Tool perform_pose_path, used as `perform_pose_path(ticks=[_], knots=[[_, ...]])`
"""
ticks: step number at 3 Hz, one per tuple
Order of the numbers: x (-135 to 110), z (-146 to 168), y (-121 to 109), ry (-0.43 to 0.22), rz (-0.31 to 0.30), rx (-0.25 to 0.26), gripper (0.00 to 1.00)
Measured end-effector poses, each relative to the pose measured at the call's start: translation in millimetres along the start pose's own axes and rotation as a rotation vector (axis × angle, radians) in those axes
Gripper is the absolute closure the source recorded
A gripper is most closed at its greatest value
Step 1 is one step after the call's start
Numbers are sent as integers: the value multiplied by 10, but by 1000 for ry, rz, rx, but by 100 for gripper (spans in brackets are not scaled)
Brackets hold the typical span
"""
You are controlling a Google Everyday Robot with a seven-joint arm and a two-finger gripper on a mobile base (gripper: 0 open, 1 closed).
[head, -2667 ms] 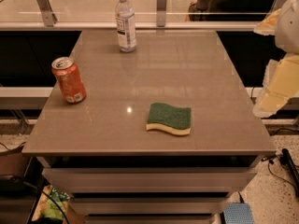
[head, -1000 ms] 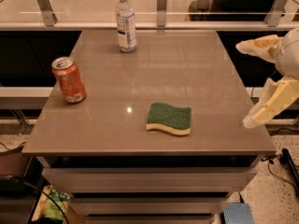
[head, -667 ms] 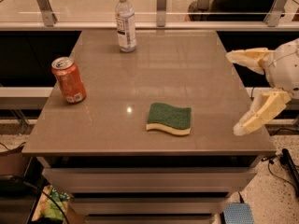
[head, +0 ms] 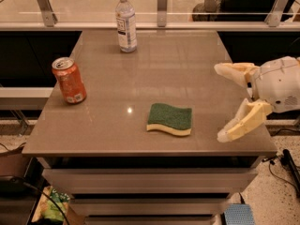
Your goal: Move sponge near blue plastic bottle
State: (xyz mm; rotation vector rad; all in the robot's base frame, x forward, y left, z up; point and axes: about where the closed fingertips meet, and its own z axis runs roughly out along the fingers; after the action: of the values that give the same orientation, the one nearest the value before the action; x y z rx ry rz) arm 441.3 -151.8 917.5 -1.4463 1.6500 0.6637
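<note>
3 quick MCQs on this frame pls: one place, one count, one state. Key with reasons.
1. Where does the sponge lie?
A. Against the blue plastic bottle
B. Near the front edge of the table, apart from the bottle
C. Under the orange can

2. How many drink containers stand on the table?
A. One
B. Two
C. Three

3. What state is the hand in?
A. Open and empty at the table's right edge
B. Shut on the sponge
C. Shut on the can

Key:
1 B: the sponge sits at the front, while the bottle stands at the back edge.
2 B: only the bottle and the can.
3 A: its fingers are spread with nothing between them, right of the sponge.
</note>
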Motion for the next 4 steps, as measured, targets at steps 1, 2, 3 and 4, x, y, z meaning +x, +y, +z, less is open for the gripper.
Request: perform_pose_path(ticks=[1,2,3,4], knots=[[-8,158,-37,-33,43,-11,0],[9,533,-86,-79,109,-24,0],[84,561,-173,-84,118,-21,0],[175,606,-301,-97,129,-9,0]])
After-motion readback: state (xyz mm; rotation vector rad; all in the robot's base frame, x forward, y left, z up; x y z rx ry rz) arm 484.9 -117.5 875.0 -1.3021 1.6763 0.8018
